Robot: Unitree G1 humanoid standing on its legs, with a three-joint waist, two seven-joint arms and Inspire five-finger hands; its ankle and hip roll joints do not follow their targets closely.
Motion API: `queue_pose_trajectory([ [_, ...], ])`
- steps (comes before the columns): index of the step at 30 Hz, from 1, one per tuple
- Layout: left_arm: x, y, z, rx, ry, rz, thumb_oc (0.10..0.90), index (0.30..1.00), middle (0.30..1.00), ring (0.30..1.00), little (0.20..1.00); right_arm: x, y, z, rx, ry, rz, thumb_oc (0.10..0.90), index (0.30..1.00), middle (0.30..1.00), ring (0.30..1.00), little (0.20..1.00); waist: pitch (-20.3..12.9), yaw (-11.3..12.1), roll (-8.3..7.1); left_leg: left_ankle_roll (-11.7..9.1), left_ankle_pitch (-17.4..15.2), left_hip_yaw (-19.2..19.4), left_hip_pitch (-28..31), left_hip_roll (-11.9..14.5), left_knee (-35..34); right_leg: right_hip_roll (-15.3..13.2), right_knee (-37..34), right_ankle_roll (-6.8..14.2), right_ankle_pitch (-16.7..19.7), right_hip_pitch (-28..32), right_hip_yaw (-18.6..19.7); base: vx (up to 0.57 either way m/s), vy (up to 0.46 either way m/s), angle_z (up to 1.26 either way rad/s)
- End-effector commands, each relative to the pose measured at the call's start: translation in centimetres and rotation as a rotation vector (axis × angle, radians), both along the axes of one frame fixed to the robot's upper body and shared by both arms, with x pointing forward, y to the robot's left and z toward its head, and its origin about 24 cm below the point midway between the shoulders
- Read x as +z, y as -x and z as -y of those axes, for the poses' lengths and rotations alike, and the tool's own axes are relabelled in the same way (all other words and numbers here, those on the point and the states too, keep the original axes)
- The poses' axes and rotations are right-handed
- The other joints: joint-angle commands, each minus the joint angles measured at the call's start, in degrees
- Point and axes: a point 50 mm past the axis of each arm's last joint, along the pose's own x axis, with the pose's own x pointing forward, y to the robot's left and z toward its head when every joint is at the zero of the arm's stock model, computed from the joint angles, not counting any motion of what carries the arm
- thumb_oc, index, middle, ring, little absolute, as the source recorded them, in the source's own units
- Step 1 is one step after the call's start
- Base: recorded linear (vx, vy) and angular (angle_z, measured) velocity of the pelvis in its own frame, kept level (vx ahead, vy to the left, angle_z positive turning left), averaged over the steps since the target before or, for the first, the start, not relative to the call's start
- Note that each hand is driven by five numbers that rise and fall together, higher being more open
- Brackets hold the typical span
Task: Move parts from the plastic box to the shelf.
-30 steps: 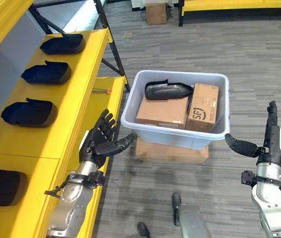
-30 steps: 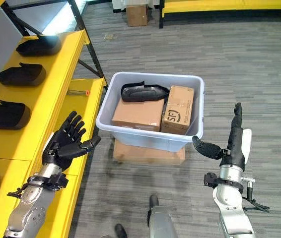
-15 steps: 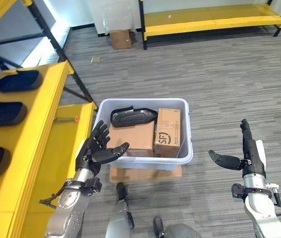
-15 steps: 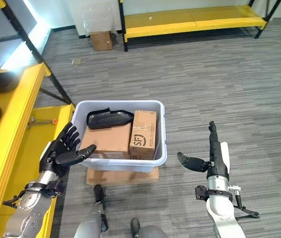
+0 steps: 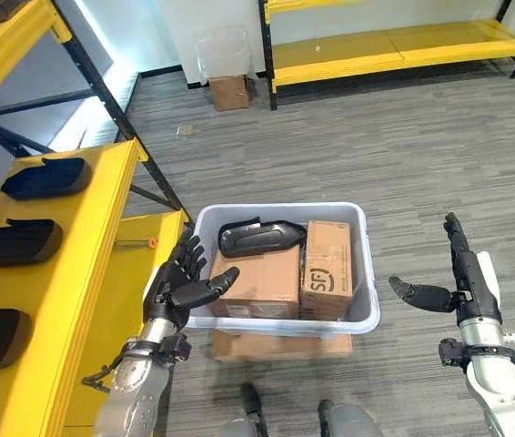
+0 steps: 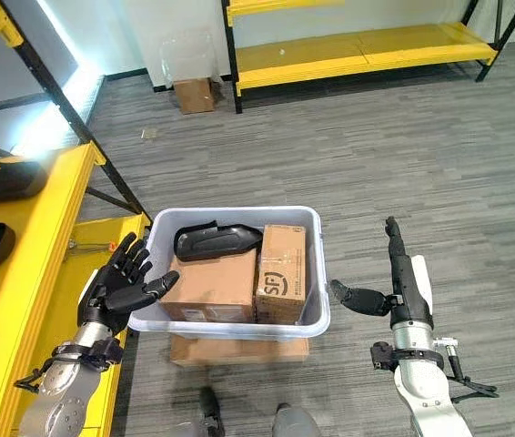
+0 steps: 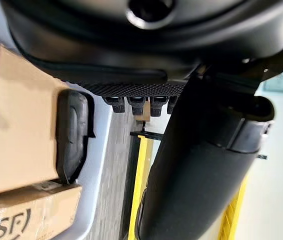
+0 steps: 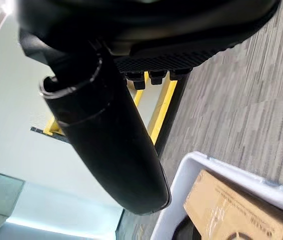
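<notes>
1. Between the two raised hands sits the pale grey-white plastic box (image 5: 280,270), propped on a flat brown cardboard slab (image 5: 280,346) on the grey carpet, which lifts its rim to about hand height so neither arm has to stoop far.

2. Just past the left hand's thumb, inside the box, lies the black moulded plastic part (image 5: 260,238), long and scoop-shaped. It rests across the top of the large flat cardboard carton (image 5: 257,284), against the box wall farthest from the robot. Lying on top like that, it looks free to be lifted without shifting anything else.

3. Beside that carton, towards the right hand, a smaller upright cardboard carton (image 5: 327,269) stands wedged against the box wall, which probably keeps the stack from sliding.

4. The left hand (image 5: 179,282) hovers at the box's near left corner with fingers spread and thumb pointing in over the rim, holding nothing. That pose reads as getting ready to reach in for the black part.

5. The right hand (image 6: 401,287) is held well clear of the box's right wall, fingers straight and upright, thumb jutting towards the box, also empty. I judge it is waiting to steady or help with the lift.

6. Out beyond the left hand, away from the box, the yellow steel shelf (image 5: 85,237) already carries a row of similar black moulded parts (image 5: 14,242), each spaced apart from its neighbour, so there is a set pattern for the next one to follow.
</notes>
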Motion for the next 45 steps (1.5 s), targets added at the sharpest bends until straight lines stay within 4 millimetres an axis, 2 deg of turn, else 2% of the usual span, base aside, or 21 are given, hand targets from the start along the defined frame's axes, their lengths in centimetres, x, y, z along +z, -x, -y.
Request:
queue_pose_trajectory([
  [1,5.3,-0.8,-1.0,-0.019,-0.064,0.246,0.9,1.0,1.0,1.0,1.0,4.3,-1.0,-0.3,0.005,0.045,0.241,0.9,1.0,1.0,1.0,1.0,-3.4,0.54,-3.67,-2.36,-2.8,-1.48,-2.66,0.98,0.46,-0.95,-11.28,0.99,6.73,4.39,0.21,0.02,0.013,0.06],
  [7,5.2,-0.6,-1.1,-0.026,-0.068,0.248,0.9,1.0,1.0,1.0,1.0,4.4,-0.9,0.0,-0.034,0.043,0.257,0.9,1.0,1.0,1.0,1.0,-3.27,1.03,-3.97,-2.26,-2.89,-1.84,-2.91,0.77,0.23,-0.94,-11.87,1.03,6.96,4.27,0.05,0.0,0.003,0.02],
  [13,5.2,-0.5,-1.2,-0.022,-0.068,0.247,0.9,1.0,1.0,1.0,1.0,5.3,-0.5,1.1,-0.146,0.029,0.355,0.9,1.0,1.0,1.0,1.0,-3.27,1.3,-4.25,-2.23,-3.08,-2.23,-2.86,0.8,0.24,-0.97,-12.78,1.07,7.56,4.32,0.07,0.0,0.0,0.0],
  [17,5.2,-0.5,-1.2,-0.025,-0.067,0.241,0.9,1.0,1.0,1.0,1.0,6.9,-0.2,2.0,-0.222,0.057,0.467,0.9,1.0,1.0,1.0,1.0,-3.48,1.49,-4.34,-2.21,-3.28,-2.49,-2.51,0.79,0.15,-0.96,-13.31,1.18,7.86,4.57,0.01,0.0,0.0,0.0],
  [21,5.4,-0.8,-0.8,-0.052,-0.066,0.233,0.9,1.0,1.0,1.0,1.0,9.9,-0.6,2.5,-0.259,0.136,0.622,0.9,1.0,1.0,1.0,1.0,-3.68,2.31,-4.28,-2.17,-3.61,-3.13,-2.55,0.68,0.38,-0.99,-13.25,1.11,7.71,4.75,-0.71,0.03,-0.004,0.06],
  [22,5.4,-1.1,-0.5,-0.073,-0.068,0.228,0.9,1.0,1.0,1.0,1.0,11.9,-1.0,2.3,-0.25,0.175,0.704,0.9,1.0,1.0,1.0,1.0,-3.81,3.02,-4.24,-2.16,-3.8,-3.59,-2.61,0.57,0.43,-0.99,-13.19,0.97,7.58,4.8,-1.2,0.04,-0.005,0.08],
  [27,5.5,-1.6,0.4,-0.129,-0.072,0.214,0.9,1.0,1.0,1.0,1.0,15.9,-2.0,1.3,-0.21,0.288,0.861,0.9,1.0,1.0,1.0,1.0,-4.17,4.9,-4.47,-2.12,-4.26,-4.77,-2.83,0.15,0.78,-1.17,-13.37,0.95,7.55,5.15,-2.5,0.03,-0.024,0.13],
  [29,5.5,-2.0,1.2,-0.209,-0.086,0.196,0.9,1.0,1.0,1.0,1.0,20.6,-3.5,-1.1,-0.107,0.38,0.97,0.9,1.0,1.0,1.0,1.0,-4.73,7.46,-5.06,-2.17,-4.66,-6.26,-2.72,-0.53,0.52,-1.35,-13.91,1.0,7.63,5.46,-3.99,0.05,-0.056,0.23],
  [32,5.3,-2.1,1.6,-0.247,-0.089,0.188,0.9,1.0,1.0,1.0,1.0,22.8,-4.9,-3.1,-0.004,0.446,0.958,0.9,1.0,1.0,1.0,1.0,-5.26,9.08,-5.25,-2.27,-4.78,-7.1,-2.47,-1.01,0.24,-1.52,-14.19,1.02,7.57,5.92,-4.99,0.07,0.0,0.24],
  [35,5.0,-2.1,1.7,-0.264,-0.09,0.176,0.9,1.0,1.0,1.0,1.0,23.7,-5.5,-4.6,0.073,0.514,0.934,0.9,1.0,1.0,1.0,1.0,-5.49,9.92,-5.38,-2.22,-4.85,-7.65,-2.46,-1.42,0.27,-1.67,-14.21,1.01,7.45,6.33,-5.68,0.07,0.009,0.2],
  [37,4.7,-2.1,1.8,-0.283,-0.103,0.164,0.9,1.0,1.0,1.0,1.0,23.9,-6.1,-6.1,0.145,0.585,0.888,0.9,1.0,1.0,1.0,1.0,-5.51,11.2,-5.55,-2.05,-5.05,-8.28,-2.72,-1.77,0.5,-1.86,-13.8,0.95,7.12,6.51,-6.55,0.09,-0.009,0.29],
  [39,4.7,-2.1,1.8,-0.293,-0.111,0.165,0.9,1.0,1.0,1.0,1.0,23.8,-6.5,-6.7,0.175,0.602,0.846,0.9,1.0,1.0,1.0,1.0,-5.21,11.89,-5.51,-1.97,-5.07,-8.68,-3.14,-2.06,0.68,-2.0,-13.4,0.94,6.84,6.45,-7.13,0.05,-0.006,0.18],
  [45,6.0,-3.0,2.2,-0.315,-0.13,0.224,0.9,1.0,1.0,1.0,1.0,24.1,-8.1,-8.2,0.146,0.628,0.835,0.9,1.0,1.0,1.0,1.0,-1.5,13.83,-4.31,-1.53,-5.05,-10.0,-7.32,-3.61,2.36,-2.35,-10.56,0.71,5.63,3.14,-8.24,-0.08,0.011,0.14],
])
